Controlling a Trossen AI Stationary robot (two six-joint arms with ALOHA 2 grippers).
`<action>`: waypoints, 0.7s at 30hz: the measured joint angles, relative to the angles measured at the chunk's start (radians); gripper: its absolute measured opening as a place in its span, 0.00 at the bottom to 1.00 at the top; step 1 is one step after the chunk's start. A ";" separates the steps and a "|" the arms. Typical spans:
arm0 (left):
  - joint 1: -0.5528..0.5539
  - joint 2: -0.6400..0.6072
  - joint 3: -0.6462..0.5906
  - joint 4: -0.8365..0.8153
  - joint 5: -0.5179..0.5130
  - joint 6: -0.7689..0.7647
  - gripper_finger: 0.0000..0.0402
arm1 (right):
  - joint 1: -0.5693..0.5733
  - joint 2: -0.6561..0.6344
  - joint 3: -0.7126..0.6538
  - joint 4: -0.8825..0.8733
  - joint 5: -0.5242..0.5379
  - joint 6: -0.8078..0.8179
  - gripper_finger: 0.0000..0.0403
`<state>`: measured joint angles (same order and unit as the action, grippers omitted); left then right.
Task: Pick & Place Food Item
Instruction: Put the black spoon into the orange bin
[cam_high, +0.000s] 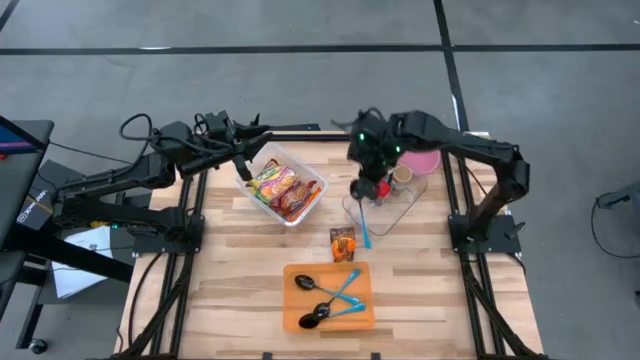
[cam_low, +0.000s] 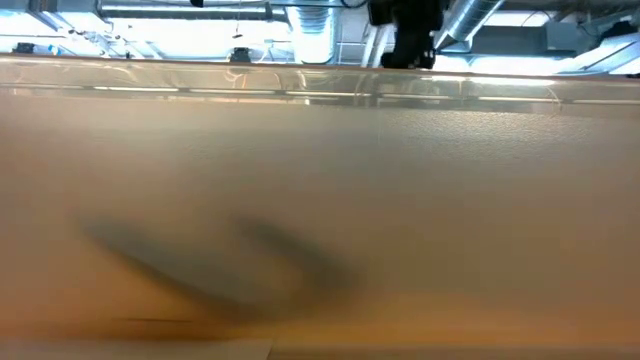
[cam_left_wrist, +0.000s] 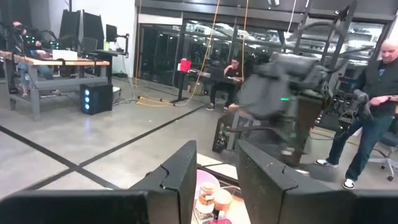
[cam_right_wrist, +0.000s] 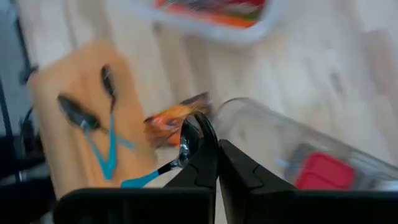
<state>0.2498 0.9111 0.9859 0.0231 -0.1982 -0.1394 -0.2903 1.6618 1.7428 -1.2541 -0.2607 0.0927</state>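
In the high view the right tool (cam_high: 367, 190) hung just right of the frame's centre, over the near-left corner of a clear container (cam_high: 392, 208), its jaws pinched shut on the dark bowl end of a spoon (cam_high: 363, 228) that dangled bowl-up. The right wrist view confirmed it: the spoon's dark bowl (cam_right_wrist: 186, 142) sat right at the fingertips, the handle trailing away.

The food item, a small orange snack packet (cam_high: 343, 243), lay flat on the desk just below the container and above the wooden tray (cam_high: 290, 310) carrying three more spoons. It looked light, crinkly and soft, likely slippery on its foil face. A pinch across one crimped edge or the narrow width would probably hold better than pressing on the flat middle.

The left tool (cam_high: 243, 172) waited at the upper left, over the rim of the white bin (cam_high: 318, 184) of packets, its fingers (cam_left_wrist: 180, 180) narrowly parted and empty.
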 joint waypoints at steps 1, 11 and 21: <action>0.000 0.002 0.000 -0.002 0.000 0.000 0.26 | 0.025 -0.009 -0.014 0.006 0.000 -0.004 0.00; -0.013 0.047 0.001 -0.002 0.001 -0.050 0.26 | 0.240 -0.020 -0.033 0.104 -0.002 -0.071 0.00; -0.036 0.062 0.000 -0.006 0.003 -0.052 0.26 | 0.335 0.005 -0.030 0.232 -0.040 -0.173 0.00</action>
<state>0.2134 0.9728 0.9863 0.0171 -0.1951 -0.1919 0.0443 1.6667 1.7126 -1.0225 -0.3008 -0.0800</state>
